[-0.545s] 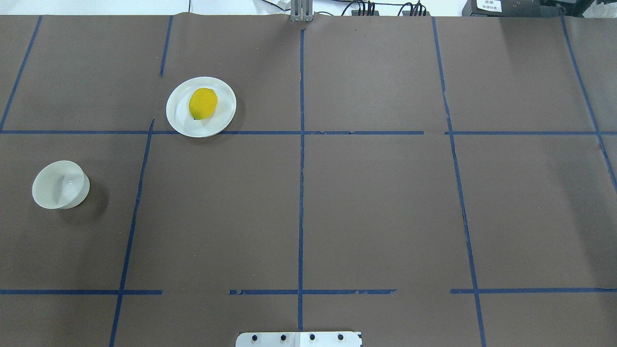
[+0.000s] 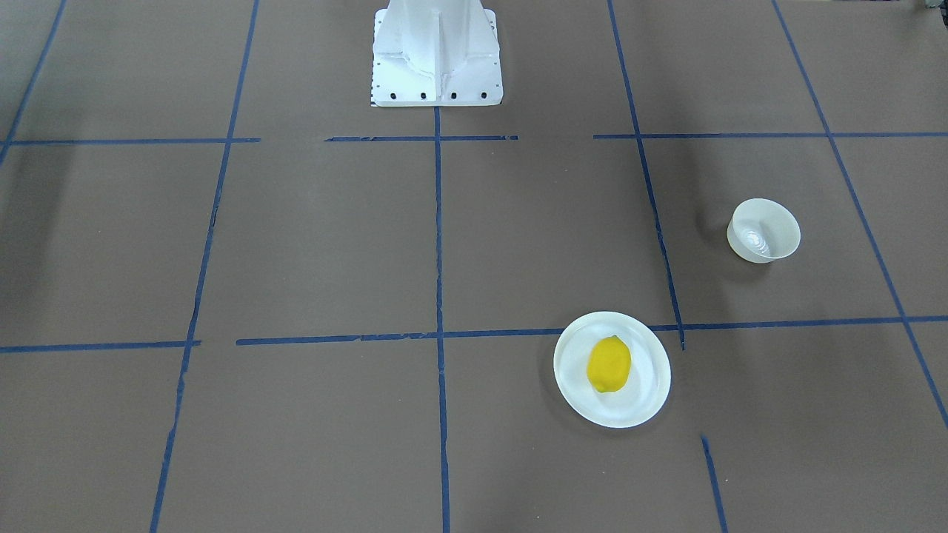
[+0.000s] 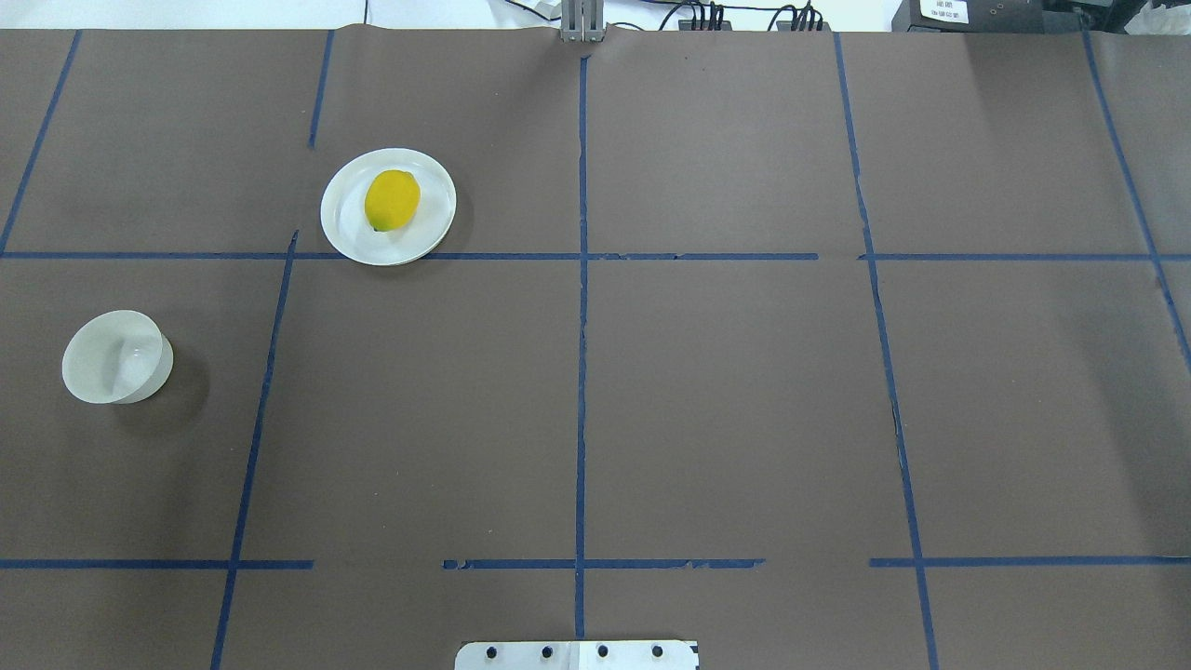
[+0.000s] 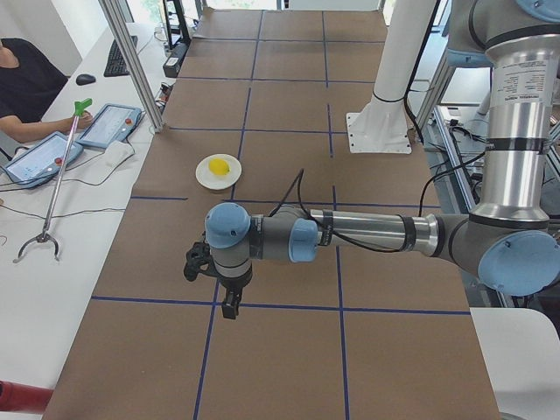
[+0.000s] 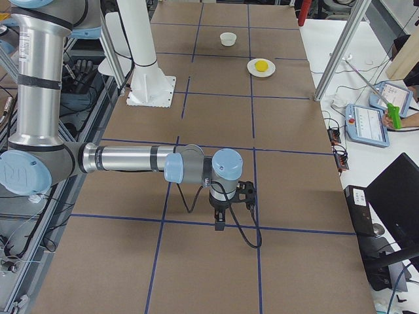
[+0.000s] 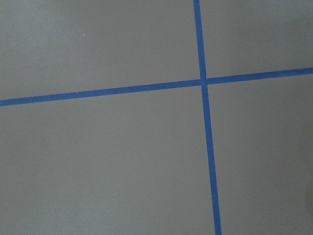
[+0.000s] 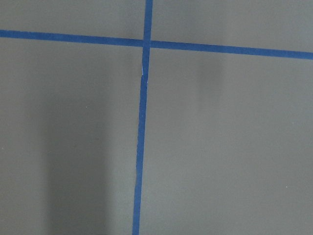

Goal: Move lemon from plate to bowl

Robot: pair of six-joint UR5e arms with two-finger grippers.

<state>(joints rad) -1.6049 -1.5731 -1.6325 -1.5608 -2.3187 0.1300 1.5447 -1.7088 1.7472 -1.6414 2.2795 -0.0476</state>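
The yellow lemon (image 3: 392, 199) lies on the flat white plate (image 3: 342, 226) at the far left of the table; both also show in the front-facing view, lemon (image 2: 609, 363) on plate (image 2: 646, 400). The small deep bowl (image 3: 116, 356) (image 2: 764, 230) stands empty, nearer and further left, apart from the plate. My left gripper (image 4: 229, 304) hangs over bare table near the table's left end, well short of plate and bowl. My right gripper (image 5: 219, 224) hangs over bare table far from both. Each shows only in a side view, so I cannot tell whether it is open or shut.
Brown paper with blue tape lines (image 3: 582, 372) covers the table. The white robot base (image 2: 437, 55) stands at the table's near middle edge. Tablets, cables and a grabber stick (image 4: 54, 179) lie on the operators' side bench.
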